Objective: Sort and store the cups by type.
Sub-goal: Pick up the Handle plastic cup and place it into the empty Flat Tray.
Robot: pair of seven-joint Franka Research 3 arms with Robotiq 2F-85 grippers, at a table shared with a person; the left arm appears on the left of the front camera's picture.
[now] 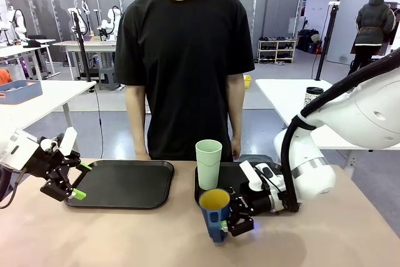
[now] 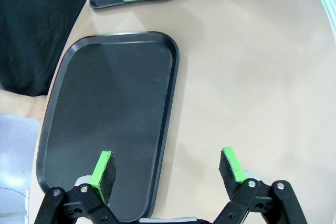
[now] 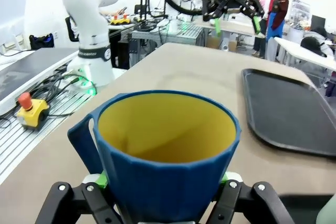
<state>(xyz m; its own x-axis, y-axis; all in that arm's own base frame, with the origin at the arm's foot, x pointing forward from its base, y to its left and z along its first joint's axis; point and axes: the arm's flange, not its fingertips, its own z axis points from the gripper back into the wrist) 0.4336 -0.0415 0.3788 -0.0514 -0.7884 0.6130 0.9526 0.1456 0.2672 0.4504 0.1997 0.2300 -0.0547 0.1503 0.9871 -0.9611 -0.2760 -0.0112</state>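
beige tabletop (image 1: 125,236) carries two black trays; take the right tray (image 1: 240,173) as landmark. on its far left corner stands the mint-green tumbler (image 1: 209,163), upright. just in front of its near edge, the right gripper (image 1: 232,217) is clenched around the blue mug (image 1: 215,213). well left, beside the left tray (image 1: 122,182), the left gripper (image 1: 80,181) gapes wide, holding nothing.

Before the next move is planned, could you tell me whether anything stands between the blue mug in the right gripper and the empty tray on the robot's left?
Nothing visible does. The right gripper holds the blue mug over bare tabletop, just in front of the right tray. The mint tumbler stands farther back on the same tray, off that line.
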